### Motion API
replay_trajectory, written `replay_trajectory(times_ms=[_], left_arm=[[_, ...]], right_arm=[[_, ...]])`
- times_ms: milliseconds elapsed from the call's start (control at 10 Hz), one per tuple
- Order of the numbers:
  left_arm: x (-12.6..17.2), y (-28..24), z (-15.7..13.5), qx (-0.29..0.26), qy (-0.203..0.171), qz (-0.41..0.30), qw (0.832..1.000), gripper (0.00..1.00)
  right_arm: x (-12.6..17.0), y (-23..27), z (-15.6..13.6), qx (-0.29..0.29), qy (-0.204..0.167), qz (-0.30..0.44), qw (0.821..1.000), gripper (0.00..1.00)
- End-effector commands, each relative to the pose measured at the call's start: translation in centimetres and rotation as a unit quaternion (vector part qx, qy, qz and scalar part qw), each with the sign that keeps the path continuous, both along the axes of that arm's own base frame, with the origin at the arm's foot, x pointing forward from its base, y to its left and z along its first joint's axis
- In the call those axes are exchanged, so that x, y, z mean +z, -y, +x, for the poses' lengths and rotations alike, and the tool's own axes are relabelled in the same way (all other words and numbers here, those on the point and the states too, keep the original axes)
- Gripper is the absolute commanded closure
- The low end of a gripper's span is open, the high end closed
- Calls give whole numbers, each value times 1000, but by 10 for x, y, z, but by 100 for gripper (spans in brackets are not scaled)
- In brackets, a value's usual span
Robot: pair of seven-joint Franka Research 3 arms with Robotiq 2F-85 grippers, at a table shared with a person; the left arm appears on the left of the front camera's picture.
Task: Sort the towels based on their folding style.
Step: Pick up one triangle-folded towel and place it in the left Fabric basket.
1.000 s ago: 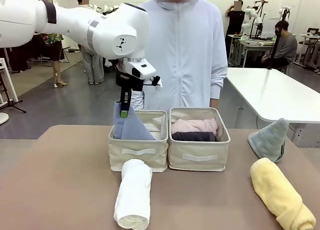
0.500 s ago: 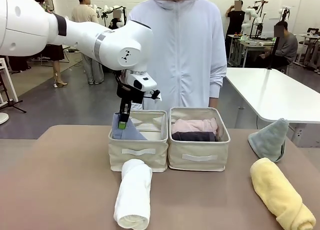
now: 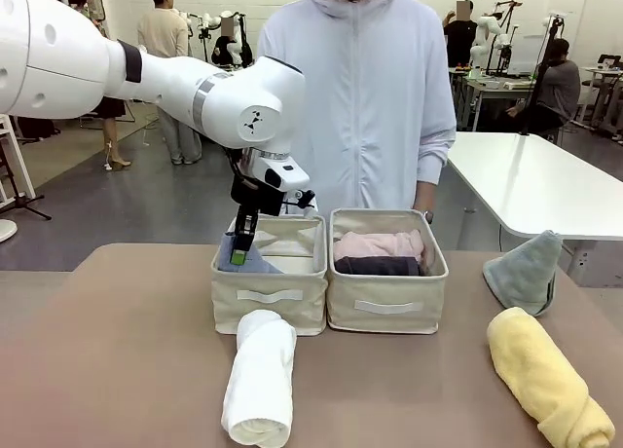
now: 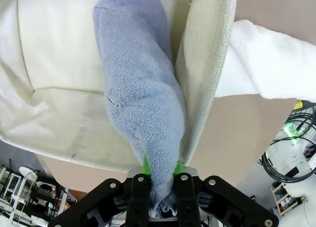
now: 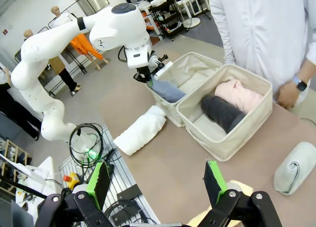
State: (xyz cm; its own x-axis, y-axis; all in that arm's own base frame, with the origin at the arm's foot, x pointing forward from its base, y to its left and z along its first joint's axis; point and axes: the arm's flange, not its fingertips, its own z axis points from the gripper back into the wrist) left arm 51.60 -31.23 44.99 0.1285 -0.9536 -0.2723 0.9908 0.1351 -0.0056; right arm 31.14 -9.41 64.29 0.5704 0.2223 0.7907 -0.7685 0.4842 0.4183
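Note:
My left gripper [image 3: 238, 257] reaches down into the left beige bin [image 3: 268, 284], shut on the tip of the light blue towel [image 4: 138, 89], which lies along the bin's near wall. In the front view, that blue towel [image 3: 261, 266] barely clears the rim. The right bin [image 3: 387, 294] holds a pink roll [image 3: 380, 243] and a dark grey roll [image 3: 378, 266]. A white roll [image 3: 261, 375] lies in front of the left bin. At the right are a yellow roll [image 3: 545, 375] and a grey-green cone fold [image 3: 526, 271]. My right gripper [image 5: 157, 175] hangs open high above the table, holding nothing.
A person in a white jacket [image 3: 365, 97] stands at the far edge behind the bins, one hand [image 5: 286, 94] near the right bin. The brown table [image 3: 127, 351] has free room on its left side and between the white and yellow rolls.
My left gripper has come down and carried the light blue towel from above the rim into the left bin. The other towels have stayed where they were.

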Motion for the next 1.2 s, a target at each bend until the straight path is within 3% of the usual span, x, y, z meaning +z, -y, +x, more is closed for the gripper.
replay_trajectory(times_ms=[0,100,300,400,500,900,1100], left_arm=[[-5,-2,-2,-12,6,0,1000,28],[-4,-2,-2,-13,6,-2,1000,0],[0,-3,-2,-14,10,-7,1000,0],[1,-3,-1,-13,12,-8,1000,5],[2,-3,-2,-13,11,-8,1000,0],[9,-4,-2,-11,14,-12,1000,0],[40,-9,-6,-6,29,-40,999,0]], right_arm=[[1,-1,2,7,13,13,1000,0],[1,-1,2,7,13,13,1000,0],[1,-1,2,7,13,13,1000,0],[1,-1,2,7,13,13,1000,0],[1,-1,2,7,13,13,1000,0],[1,-1,2,7,13,13,1000,0],[1,-1,2,7,13,13,1000,0]])
